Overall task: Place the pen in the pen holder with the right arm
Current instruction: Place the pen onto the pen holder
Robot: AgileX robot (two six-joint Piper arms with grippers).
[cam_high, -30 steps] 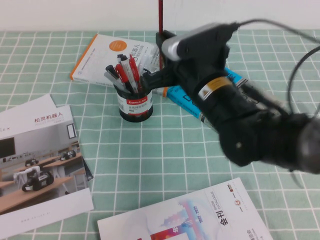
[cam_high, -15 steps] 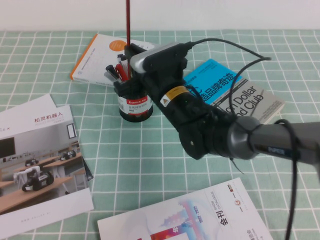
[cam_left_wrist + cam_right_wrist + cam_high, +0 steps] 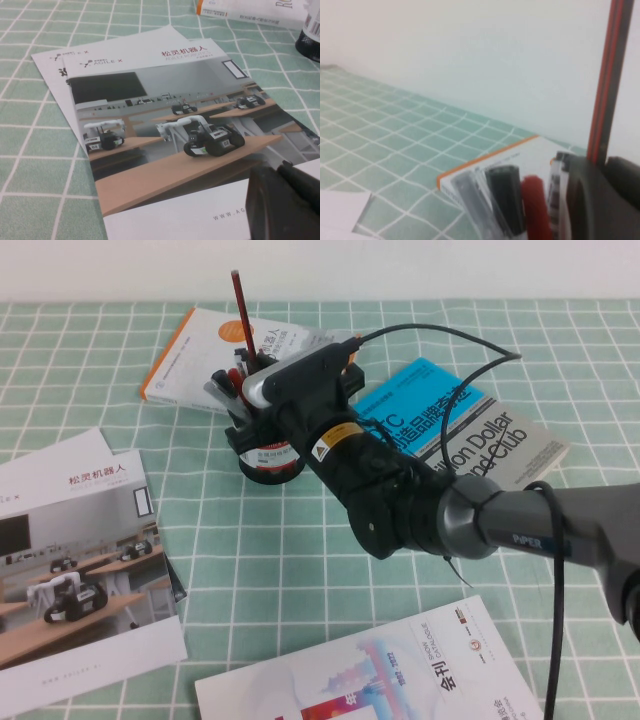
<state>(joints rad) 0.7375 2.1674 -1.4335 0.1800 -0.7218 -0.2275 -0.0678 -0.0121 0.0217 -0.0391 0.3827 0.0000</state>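
The right tool is clamped on the pen, which stands nearly upright with its lower end directly over the pen holder (already crowded with pens), so release is a straight drop. The left tool sits parked at the near left; it is shut on nothing.

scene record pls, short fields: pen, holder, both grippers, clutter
pen: upright, lower end down among the pens in the holder
pen holder: black cup, standing on the table
right gripper: over the holder, shut on the pen
left gripper: low over a brochure, fingers shut on nothing
clutter: books, brochures lying flat around
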